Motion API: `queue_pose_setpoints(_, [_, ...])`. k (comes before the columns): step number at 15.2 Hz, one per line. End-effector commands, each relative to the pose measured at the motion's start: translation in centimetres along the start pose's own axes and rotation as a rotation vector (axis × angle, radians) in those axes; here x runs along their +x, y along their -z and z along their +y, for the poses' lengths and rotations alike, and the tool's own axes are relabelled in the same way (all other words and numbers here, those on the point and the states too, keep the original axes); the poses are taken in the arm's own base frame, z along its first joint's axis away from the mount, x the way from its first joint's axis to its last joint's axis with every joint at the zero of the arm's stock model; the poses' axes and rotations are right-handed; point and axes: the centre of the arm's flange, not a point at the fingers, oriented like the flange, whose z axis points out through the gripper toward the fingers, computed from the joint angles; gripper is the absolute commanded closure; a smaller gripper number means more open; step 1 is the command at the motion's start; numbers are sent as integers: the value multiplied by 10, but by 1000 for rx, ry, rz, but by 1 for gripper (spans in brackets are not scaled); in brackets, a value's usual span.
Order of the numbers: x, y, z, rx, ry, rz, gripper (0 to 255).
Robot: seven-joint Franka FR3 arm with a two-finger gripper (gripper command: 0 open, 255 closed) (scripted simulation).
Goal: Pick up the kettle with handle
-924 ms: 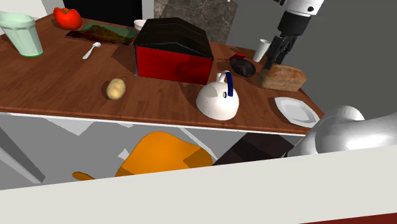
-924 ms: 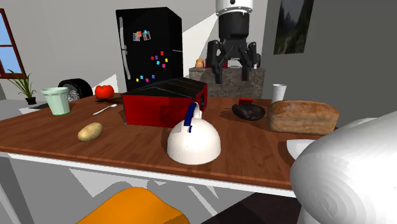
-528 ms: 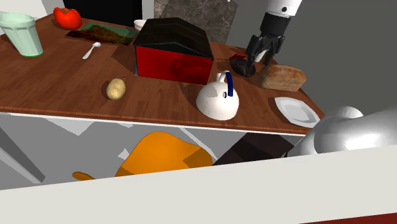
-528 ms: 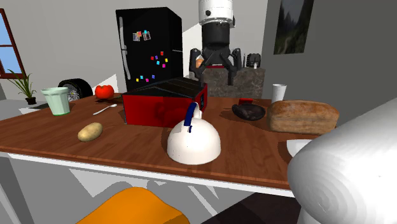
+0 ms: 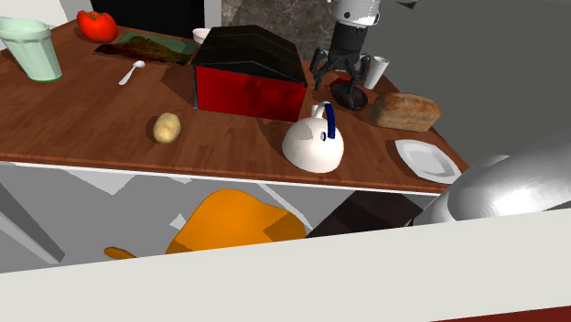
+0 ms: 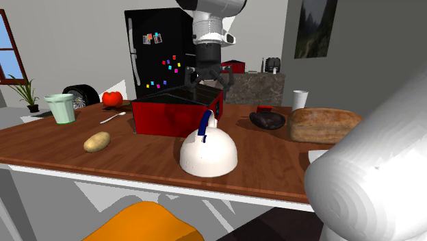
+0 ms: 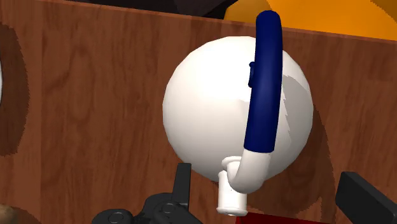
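The white kettle (image 5: 313,144) sits on the brown wood table (image 5: 82,119). It is near the front edge, just in front of a red and black box (image 5: 247,82). Its blue handle (image 7: 264,83) stands up over its top.

The black gripper (image 5: 342,73) hangs in the air above the table, close to the kettle but not touching it. Its two fingers (image 7: 180,191) are spread wide apart, with nothing in them.

Also on the table are a potato (image 5: 166,127), a loaf of bread (image 5: 404,111), a white plate (image 5: 425,157), a green cup (image 5: 32,50), a tomato (image 5: 96,23) and a spoon (image 5: 131,72). An orange chair (image 5: 233,224) stands by the table's front edge.

Behind the table is a black fridge (image 6: 161,58) with little coloured magnets. A plant (image 6: 29,92) sits by a window (image 6: 5,51).
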Motion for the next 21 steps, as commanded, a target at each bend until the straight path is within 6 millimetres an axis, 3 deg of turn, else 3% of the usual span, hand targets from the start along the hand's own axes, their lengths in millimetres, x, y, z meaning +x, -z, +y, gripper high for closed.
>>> queue_pose_setpoints(1, [6, -7, -3, 2, -33, -2, 0])
queue_pose_setpoints(7, [10, -42, -4, 2, -33, -2, 0])
queue_pose_setpoints(9, [10, -42, -4, 2, -33, -2, 0])
queue_pose_setpoints(10, [10, -42, -4, 2, -33, -2, 255])
queue_pose_setpoints(19, [10, -42, -4, 2, -33, -2, 255])
queue_pose_setpoints(21, [9, -31, -4, 2, -33, -2, 255])
